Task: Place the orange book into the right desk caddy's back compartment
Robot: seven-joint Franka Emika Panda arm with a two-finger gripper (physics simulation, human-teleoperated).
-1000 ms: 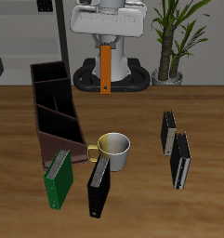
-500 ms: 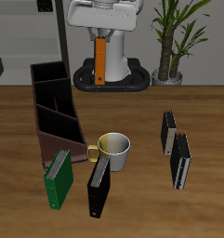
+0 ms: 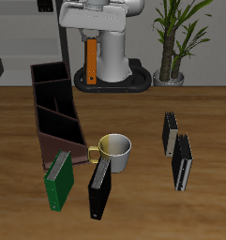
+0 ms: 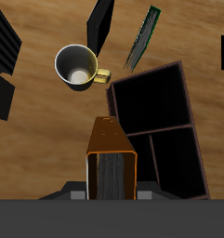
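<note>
The orange book (image 3: 90, 58) hangs upright from my gripper (image 3: 90, 39), which is shut on its upper end, high above the table's back edge in front of the robot base. In the wrist view the orange book (image 4: 112, 158) shows end-on with its grey page edge, beside the open cells of the caddy (image 4: 191, 102). The right desk caddy (image 3: 60, 143) is a long dark maroon box running from front to back. Its back compartment (image 3: 47, 73) is the far cell, empty, just below and beside the held book.
A white mug (image 3: 114, 148) stands to the right of the caddy's front end, with a black book (image 3: 100, 183) and a green book (image 3: 56, 178) nearer the front edge. Two more black books (image 3: 169, 131) (image 3: 183, 159) stand across the table. A potted plant (image 3: 175, 37) stands at the back.
My gripper has risen with the orange book and moved sideways along the table's back toward the caddy's far end. Nothing on the table has moved.
</note>
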